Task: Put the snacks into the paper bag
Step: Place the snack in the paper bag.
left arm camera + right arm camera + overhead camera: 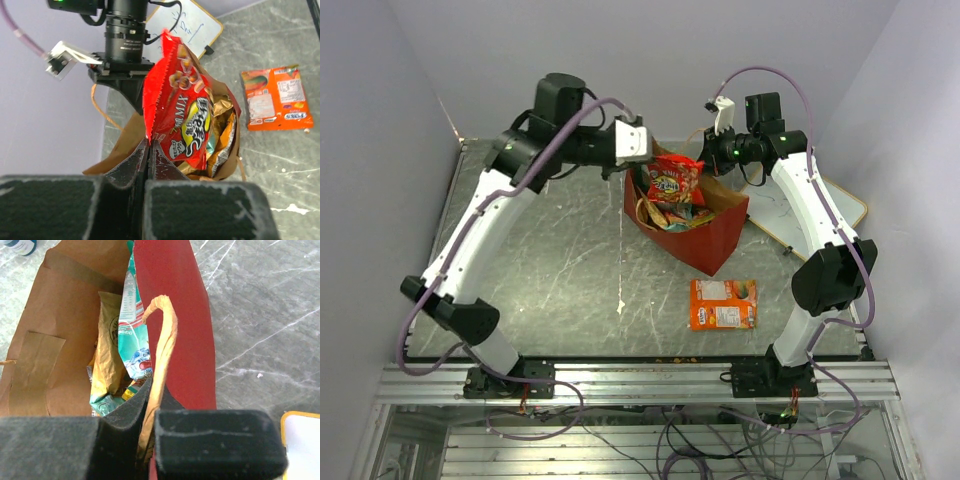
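The red paper bag (705,235) stands mid-table with its brown inside (60,315) showing. My left gripper (650,158) is shut on the edge of a red snack packet (182,115), which hangs upright over the bag's mouth with its lower end above the packets inside. My right gripper (150,395) is shut on the bag's tan handle (162,340) at the far rim. Gold (110,350) and teal (135,325) packets lie inside the bag. An orange flat pack (723,303) lies on the table in front of the bag.
A white board with scribbles (835,205) lies at the right edge of the table, behind the right arm. Purple walls close in the back and both sides. The grey tabletop (560,270) stretches left of the bag.
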`<state>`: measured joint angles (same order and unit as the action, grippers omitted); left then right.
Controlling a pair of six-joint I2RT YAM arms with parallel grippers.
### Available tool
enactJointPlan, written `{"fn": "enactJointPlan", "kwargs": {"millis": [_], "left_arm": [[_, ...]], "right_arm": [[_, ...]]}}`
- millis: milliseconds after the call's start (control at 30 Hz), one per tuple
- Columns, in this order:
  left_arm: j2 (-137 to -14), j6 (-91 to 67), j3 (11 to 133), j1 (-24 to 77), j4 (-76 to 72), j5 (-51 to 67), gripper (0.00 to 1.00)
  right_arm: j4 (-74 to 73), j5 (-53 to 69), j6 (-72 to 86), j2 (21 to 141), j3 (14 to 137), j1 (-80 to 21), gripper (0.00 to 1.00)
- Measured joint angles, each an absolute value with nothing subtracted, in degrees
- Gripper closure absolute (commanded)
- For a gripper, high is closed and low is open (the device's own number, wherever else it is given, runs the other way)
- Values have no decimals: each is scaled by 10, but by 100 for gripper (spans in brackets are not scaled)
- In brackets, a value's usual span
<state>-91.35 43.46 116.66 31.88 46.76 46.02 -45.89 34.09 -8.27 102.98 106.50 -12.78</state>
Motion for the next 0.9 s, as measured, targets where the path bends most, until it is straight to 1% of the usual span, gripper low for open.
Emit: {"fn": "enactJointPlan", "kwargs": {"millis": [233, 533, 633, 767, 900], "left_arm": [[-991, 526, 1202, 384, 506, 376, 93], [-1024, 472, 1200, 413, 441, 290, 93], [-1023, 455, 1180, 417, 405, 278, 93], [-1023, 436, 1123, 439, 368, 258, 93], [-1025, 427, 1069, 460, 353, 257, 87]], "right_arm": [[-460, 341, -84, 1030, 1065, -128, 100], [-460, 341, -84, 1028, 1063, -128, 100], [-460, 342, -84, 1028, 1063, -128, 100], [-460, 342, -84, 1028, 1063, -128, 100], [-460, 342, -85, 1028, 1063, -128, 100]]}}
